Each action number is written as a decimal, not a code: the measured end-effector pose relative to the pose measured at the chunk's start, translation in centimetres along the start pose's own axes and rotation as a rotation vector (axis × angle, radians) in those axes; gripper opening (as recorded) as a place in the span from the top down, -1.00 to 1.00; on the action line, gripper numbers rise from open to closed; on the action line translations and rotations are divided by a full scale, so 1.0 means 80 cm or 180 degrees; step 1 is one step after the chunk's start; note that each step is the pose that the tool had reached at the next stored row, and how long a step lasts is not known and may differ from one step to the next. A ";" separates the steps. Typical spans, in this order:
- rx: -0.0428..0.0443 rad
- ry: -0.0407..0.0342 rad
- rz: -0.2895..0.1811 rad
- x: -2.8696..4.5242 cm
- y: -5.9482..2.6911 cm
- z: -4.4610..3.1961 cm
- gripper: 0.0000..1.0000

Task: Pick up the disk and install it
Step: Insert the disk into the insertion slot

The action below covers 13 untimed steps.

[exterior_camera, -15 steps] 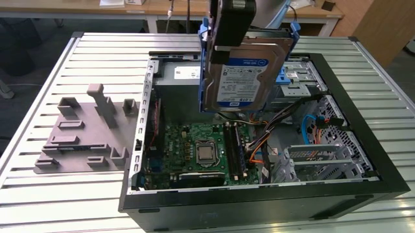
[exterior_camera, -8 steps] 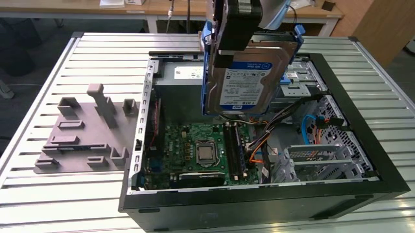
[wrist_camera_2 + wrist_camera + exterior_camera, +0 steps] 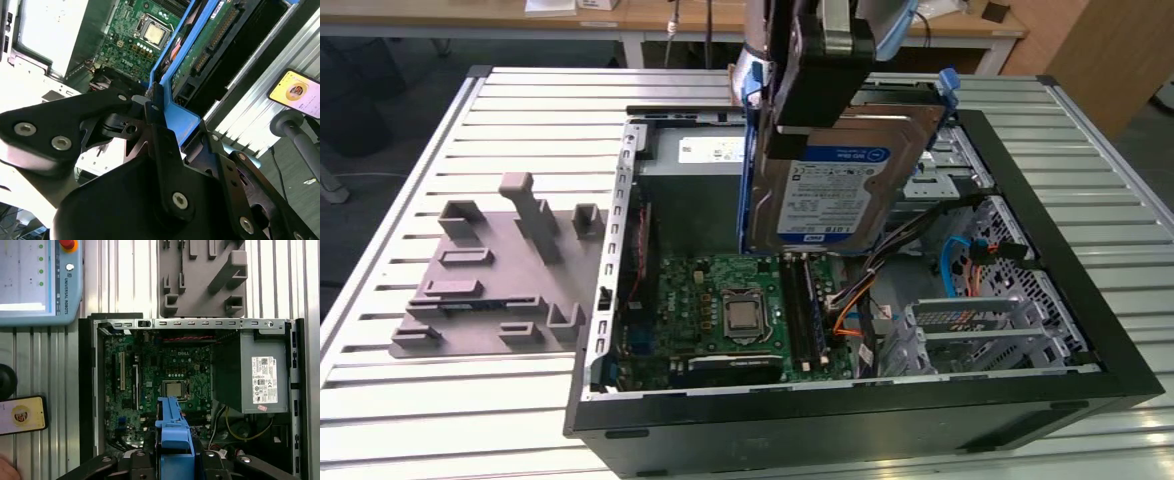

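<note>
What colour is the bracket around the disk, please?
Blue bracket; clearest in the first wrist view.

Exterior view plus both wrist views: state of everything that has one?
disk: gripped, raised on edge, not yet installed.
end effector: shut on the disk's edge.
computer case: lying on its side, side panel off, interior exposed.
phone: screen lit.

I see the gripper clamped on the disk by its blue bracket. The motherboard lies beyond it; a phone rests on the slatted table.
</note>
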<state>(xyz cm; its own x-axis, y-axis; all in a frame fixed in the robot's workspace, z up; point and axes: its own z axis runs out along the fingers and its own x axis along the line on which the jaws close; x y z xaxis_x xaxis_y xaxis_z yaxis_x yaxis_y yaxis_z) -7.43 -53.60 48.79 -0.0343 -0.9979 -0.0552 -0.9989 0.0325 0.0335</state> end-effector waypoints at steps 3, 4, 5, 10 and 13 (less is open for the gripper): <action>-0.0001 -0.0001 0.0000 0.0038 -0.008 0.0004 0.27; -0.0002 -0.0001 0.0000 0.0050 -0.011 0.0005 0.27; -0.0002 -0.0001 0.0000 0.0057 -0.013 0.0005 0.27; -0.0002 -0.0001 0.0000 0.0073 -0.017 0.0014 0.27; -0.0002 -0.0001 0.0000 0.0081 -0.018 0.0016 0.27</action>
<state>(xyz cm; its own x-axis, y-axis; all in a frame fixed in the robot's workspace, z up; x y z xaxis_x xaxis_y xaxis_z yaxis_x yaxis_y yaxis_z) -5.98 -54.29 48.58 -0.0343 -0.9979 -0.0555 -0.9989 0.0325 0.0342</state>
